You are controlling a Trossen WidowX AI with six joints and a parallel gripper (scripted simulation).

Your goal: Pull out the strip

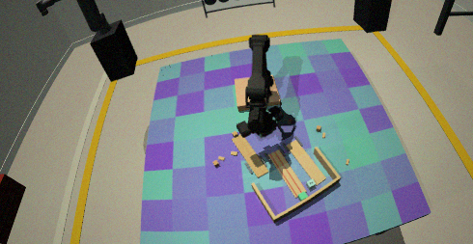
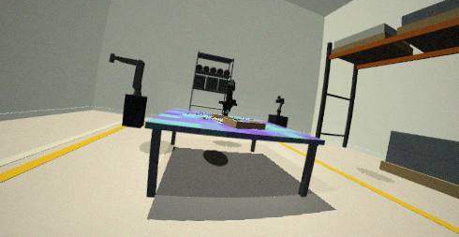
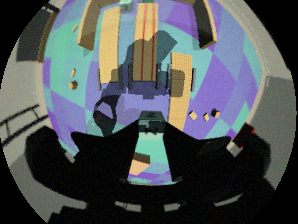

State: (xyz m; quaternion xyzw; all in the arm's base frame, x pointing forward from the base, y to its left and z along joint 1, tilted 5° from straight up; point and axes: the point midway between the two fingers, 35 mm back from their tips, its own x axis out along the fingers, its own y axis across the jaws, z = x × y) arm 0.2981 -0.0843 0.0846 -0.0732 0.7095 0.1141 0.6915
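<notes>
My gripper (image 1: pixel 263 133) (image 2: pixel 228 114) (image 3: pixel 150 122) is shut on a small dark teal cube (image 3: pixel 151 118), which hangs above the table; dark marks show on its lower part, too blurred to read. A plain wooden strip (image 1: pixel 250 157) (image 3: pixel 180 102) lies outside the frame, on the left in the top view. A strip with red lines (image 1: pixel 284 170) (image 3: pixel 145 45) lies in the middle, a green cube (image 1: pixel 302 196) at its far end. Another plain strip (image 1: pixel 309 162) (image 3: pixel 110 47) lies to its right; a pale cube with dark marks (image 1: pixel 311 183) (image 3: pixel 126 6) is near its far end.
A three-sided wooden frame (image 1: pixel 319 192) (image 3: pixel 89 27) stands around the strips' far ends. Several small wooden bits (image 1: pixel 216 163) (image 3: pixel 73 85) are scattered on both sides. A wooden block (image 1: pixel 241 94) lies beside the arm's base.
</notes>
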